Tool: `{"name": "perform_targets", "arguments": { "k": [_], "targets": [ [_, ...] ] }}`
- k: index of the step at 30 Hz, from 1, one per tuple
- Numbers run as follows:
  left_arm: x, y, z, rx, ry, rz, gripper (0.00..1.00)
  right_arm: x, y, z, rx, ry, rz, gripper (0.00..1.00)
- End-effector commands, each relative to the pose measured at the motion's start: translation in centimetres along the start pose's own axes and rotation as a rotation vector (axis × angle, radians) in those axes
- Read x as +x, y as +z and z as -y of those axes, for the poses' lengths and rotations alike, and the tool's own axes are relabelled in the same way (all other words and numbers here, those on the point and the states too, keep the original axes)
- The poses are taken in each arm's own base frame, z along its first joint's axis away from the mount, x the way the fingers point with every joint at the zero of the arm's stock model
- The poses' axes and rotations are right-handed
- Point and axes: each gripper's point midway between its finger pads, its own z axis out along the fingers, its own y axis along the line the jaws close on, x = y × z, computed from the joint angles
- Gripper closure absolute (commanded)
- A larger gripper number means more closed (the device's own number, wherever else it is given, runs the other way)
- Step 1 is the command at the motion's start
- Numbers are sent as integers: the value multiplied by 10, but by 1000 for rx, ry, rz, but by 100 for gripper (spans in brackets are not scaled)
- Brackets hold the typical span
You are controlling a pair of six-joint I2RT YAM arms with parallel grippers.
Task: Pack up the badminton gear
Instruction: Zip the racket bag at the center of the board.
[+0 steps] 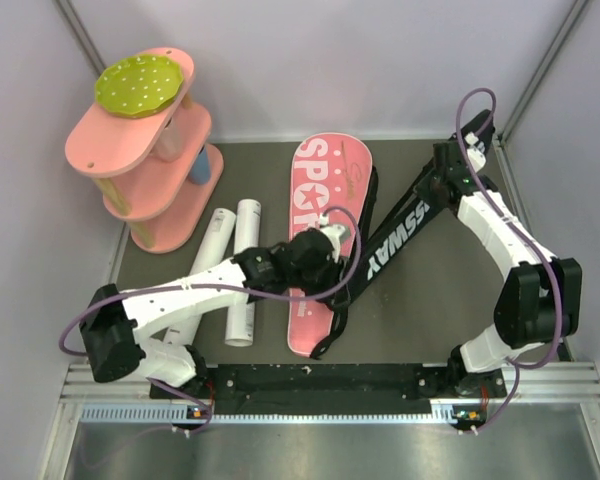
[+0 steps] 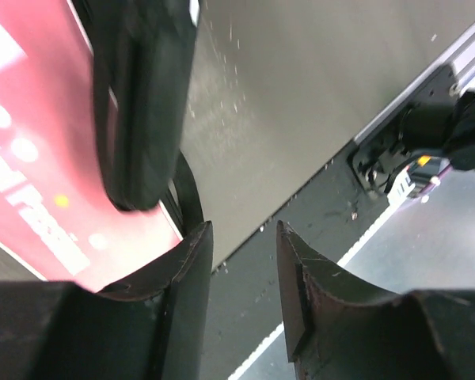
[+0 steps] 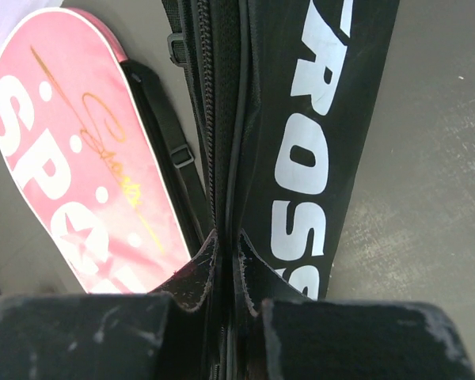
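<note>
The racket bag lies in the middle of the table with its pink "SPORT" side [image 1: 325,195] up. A separate black "CROSSWAY" bag [image 1: 395,245] is raised at a slant towards the back right. My right gripper [image 1: 443,170] holds the black bag's upper end; in the right wrist view this gripper [image 3: 226,241] is shut on the zippered black edge [image 3: 222,119]. My left gripper [image 1: 338,272] hovers over the pink bag's near half by the black rim. Its fingers [image 2: 186,273] stand apart with only table between them; the pink panel [image 2: 39,174] and black rim [image 2: 142,103] lie to their left. Two white tubes [image 1: 242,270] lie left of the bag.
A pink tiered shelf [image 1: 145,165] with a green dotted disc [image 1: 138,82] stands at the back left. White walls close the left, back and right. The metal rail [image 1: 330,385] with both arm bases runs along the near edge.
</note>
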Motion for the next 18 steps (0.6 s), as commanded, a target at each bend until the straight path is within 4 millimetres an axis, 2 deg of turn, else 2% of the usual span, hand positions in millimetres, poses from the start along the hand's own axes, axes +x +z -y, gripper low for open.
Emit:
{"name": "perform_targets", "arguments": {
  "k": [1, 2, 3, 4, 6, 9, 11, 12, 13, 14, 15, 16, 17, 18],
  "targets": [
    [-55, -21, 10, 178, 105, 122, 58, -18, -29, -32, -161, -33, 52, 100],
    [-62, -21, -2, 170, 153, 148, 57, -18, -28, -28, -157, -35, 49, 100],
    [-68, -19, -5, 178, 173, 169, 56, -17, -29, -29, -169, -33, 40, 100],
    [-65, -14, -9, 182, 189, 165, 55, -15, -29, -29, -178, -32, 33, 100],
    [-63, -6, -11, 196, 241, 153, 53, -12, -28, -28, -188, -24, 11, 100],
    [-70, 3, -12, 207, 261, 154, 53, -10, -29, -31, -228, -38, -12, 100],
    [-88, 7, -13, 242, 214, 192, 54, -9, -30, -34, -259, -80, -14, 100],
    [-93, 8, -10, 268, 194, 194, 54, -6, -32, -36, -279, -92, -29, 100],
    [-107, 6, -6, 286, 175, 219, 54, -4, -33, -37, -295, -102, -27, 100],
    [-113, 16, -4, 298, 173, 221, 53, -2, -34, -37, -311, -117, -35, 100],
    [-127, 14, 10, 336, 184, 236, 52, -1, -35, -37, -313, -117, -35, 100],
    [-133, 20, 13, 347, 174, 231, 51, 2, -36, -35, -316, -113, -39, 100],
    [-128, 42, 5, 325, 148, 174, 51, 2, -36, -35, -319, -108, -39, 100],
    [-142, 41, 16, 351, 157, 183, 51, 3, -36, -34, -320, -105, -40, 100]
  ]
}}
